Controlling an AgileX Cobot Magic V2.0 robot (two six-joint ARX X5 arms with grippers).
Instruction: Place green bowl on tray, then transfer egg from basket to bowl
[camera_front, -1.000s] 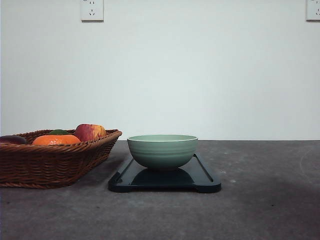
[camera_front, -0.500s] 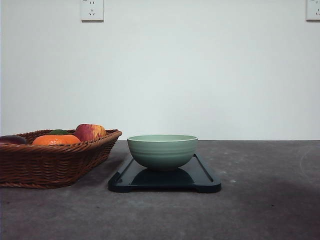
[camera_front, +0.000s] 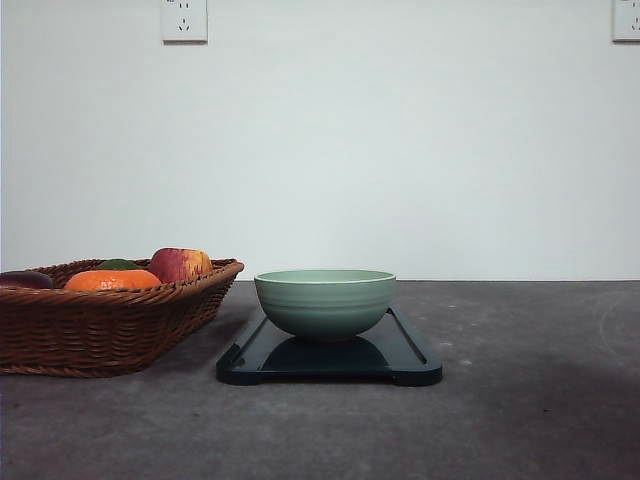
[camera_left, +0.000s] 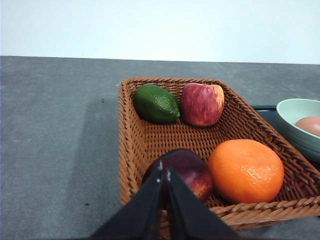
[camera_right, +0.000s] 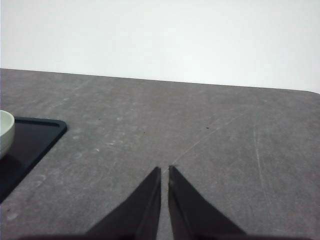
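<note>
A lime (camera_left: 156, 103), apple (camera_left: 202, 103), orange (camera_left: 245, 170) and dark plum (camera_left: 182, 172) fill the basket (camera_front: 110, 325) at left; beside it, the green bowl (camera_front: 325, 301) sits on the tray (camera_front: 405, 358), the egg (camera_left: 310, 125) inside. The left gripper (camera_left: 164, 174), pinched together and empty, hangs over the basket's near edge, the right gripper (camera_right: 164, 171) likewise over bare table (camera_right: 210, 130).

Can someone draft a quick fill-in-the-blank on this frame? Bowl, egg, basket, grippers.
1. The green bowl stands on the black ____.
2. The brown egg lies inside the ____.
3. In the basket, the fruit beside the red apple at the far end is a green ____.
4. The left gripper and the right gripper are both ____, with nothing between their tips.

Missing words: tray; green bowl; lime; shut
</note>
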